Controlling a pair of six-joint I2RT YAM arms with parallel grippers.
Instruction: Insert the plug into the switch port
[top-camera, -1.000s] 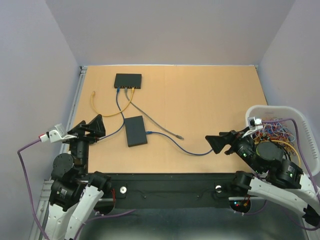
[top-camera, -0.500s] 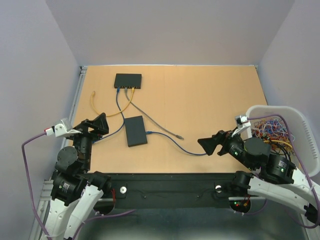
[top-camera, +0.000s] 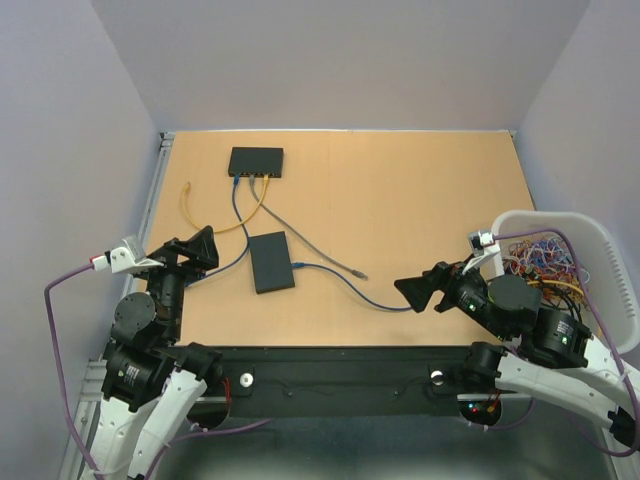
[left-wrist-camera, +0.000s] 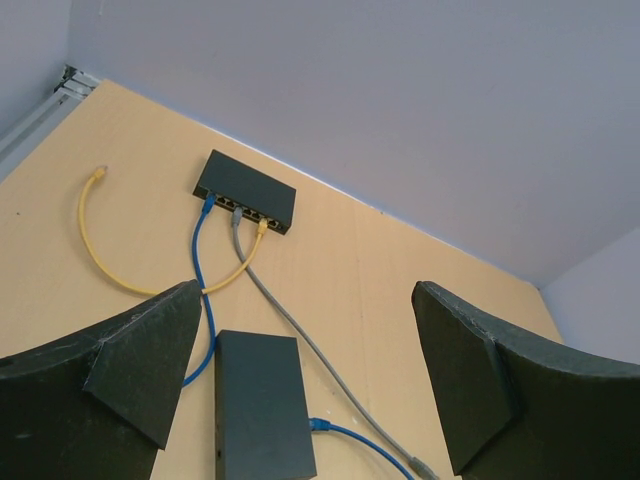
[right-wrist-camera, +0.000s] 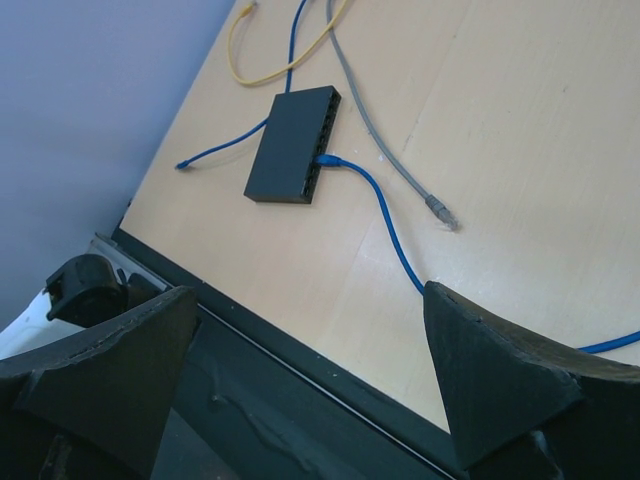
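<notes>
Overall: both arms hover well above the surface (top-camera: 420, 190); nothing is in either claw.
Left claw: the left claw (top-camera: 203, 250) is spread wide and empty. From my wrist view its two dark fingers frame both switches, well apart from them.
Right claw: the right claw (top-camera: 412, 290) is also spread wide and empty, pointing left, raised over the surface close to the long blue cable (top-camera: 350, 285).
Near switch: the near switch (top-camera: 271, 262) is a flat black box lying between the two claws. The long blue cable is plugged into its right edge and runs right, toward the right claw.
Far switch: the far switch (top-camera: 255, 161) sits toward the back of the surface. Blue, grey and yellow leads are plugged into its front.
Grey plug: the grey plug (top-camera: 359, 273) lies loose on the surface, right of the near switch and just beyond the long blue cable. It ends the grey cable (top-camera: 300, 235) coming from the far switch.
Yellow cable: the yellow cable (top-camera: 205, 226) loops left, its free end resting on the surface.
Short blue cable: the short blue cable (top-camera: 238, 205) runs from the far switch past the left side of the near switch, its end loose near the left claw.
Basket: the white basket (top-camera: 560, 218) on the right holds a tangle of coloured wires.
Task thing: I can't tell which loose plug or which port is meant.
</notes>
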